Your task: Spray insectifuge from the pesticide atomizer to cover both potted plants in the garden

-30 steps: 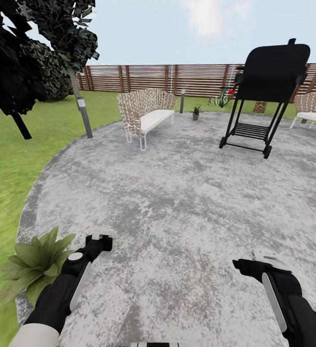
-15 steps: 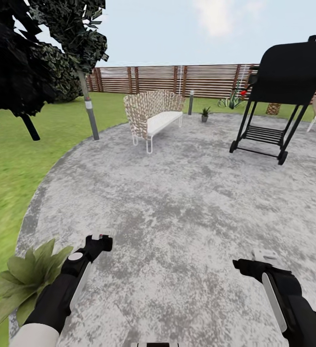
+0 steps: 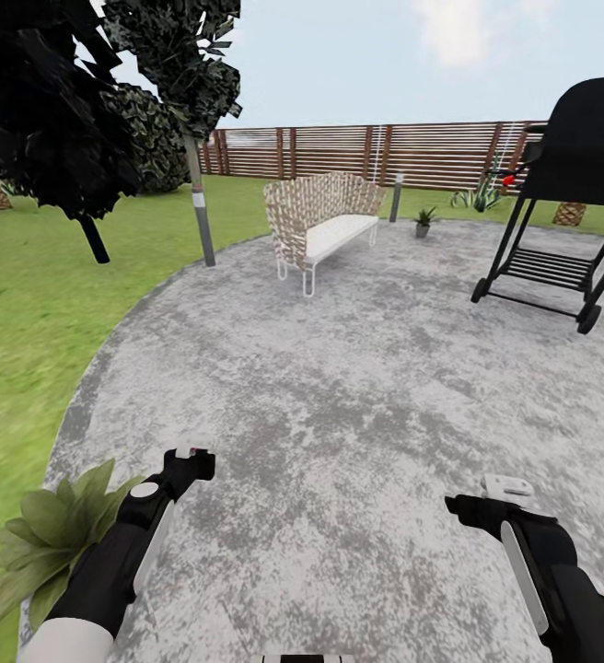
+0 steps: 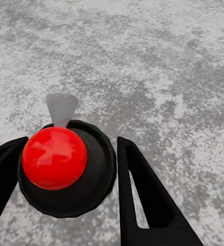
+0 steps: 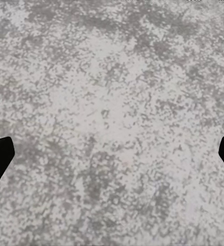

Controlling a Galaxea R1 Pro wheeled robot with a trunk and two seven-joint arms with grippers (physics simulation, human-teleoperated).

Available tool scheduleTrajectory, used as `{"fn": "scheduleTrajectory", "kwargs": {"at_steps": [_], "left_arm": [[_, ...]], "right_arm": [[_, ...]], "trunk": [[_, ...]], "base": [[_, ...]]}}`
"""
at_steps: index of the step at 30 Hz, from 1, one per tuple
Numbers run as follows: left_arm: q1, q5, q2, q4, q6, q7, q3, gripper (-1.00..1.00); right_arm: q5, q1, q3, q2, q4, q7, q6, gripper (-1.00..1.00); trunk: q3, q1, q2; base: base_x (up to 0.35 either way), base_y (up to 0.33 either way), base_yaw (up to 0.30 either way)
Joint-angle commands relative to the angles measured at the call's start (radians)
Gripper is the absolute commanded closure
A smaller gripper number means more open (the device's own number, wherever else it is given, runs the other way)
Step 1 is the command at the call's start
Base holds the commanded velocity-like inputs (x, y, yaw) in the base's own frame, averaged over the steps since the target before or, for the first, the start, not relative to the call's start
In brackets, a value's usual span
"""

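You face a round grey paved patio point(image 3: 357, 387) under a pale blue sky with thin cloud. Green lawn point(image 3: 35, 304) borders it on the left. A brown wooden slat fence point(image 3: 357, 152) closes the far side. A wicker bench point(image 3: 320, 221) with a white seat stands far centre, and a black grill point(image 3: 569, 193) on wheels at far right. Dark trees point(image 3: 72, 101) rise at far left.

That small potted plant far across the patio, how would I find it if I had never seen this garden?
Start at the brown slat fence behind the round grey patio. Past the far end of the wicker bench stands a slim grey post; the potted plant sits just right of it at the patio's edge. Unlike the spiky plant by the fence, it is tiny and potted.
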Motion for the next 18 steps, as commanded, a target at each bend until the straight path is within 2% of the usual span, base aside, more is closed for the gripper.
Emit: {"fn": "scheduleTrajectory", "kwargs": {"at_steps": [1, 8, 15, 18], "left_arm": [[0.0, -0.004, 0.001, -0.002, 0.005, -0.003, -0.001, 1.0], [0.0, -0.004, -0.001, -0.002, 0.005, -0.003, -0.001, 1.0], [0.0, -0.004, -0.002, -0.002, 0.005, -0.003, -0.001, 1.0], [0.0, -0.004, -0.003, -0.002, 0.005, -0.003, -0.001, 1.0]], "right_arm": [[-0.005, 0.0, -0.001, 0.0, -0.001, 0.0, 0.005, -1.0], [-0.005, 0.0, -0.001, 0.0, -0.001, 0.0, 0.004, -1.0], [-0.005, 0.0, -0.001, 0.0, -0.001, 0.0, 0.005, -1.0], [-0.005, 0.0, -0.001, 0.0, -0.001, 0.0, 0.004, -1.0]], "trunk": [[-0.001, 0.0, 0.0], [-0.001, 0.0, 0.0], [-0.001, 0.0, 0.0], [-0.001, 0.0, 0.0]], "base": [[0.01, -0.007, 0.028], [0.137, -0.158, 0.048], [0.197, -0.232, 0.23], [0.112, -0.096, 0.254]]}}
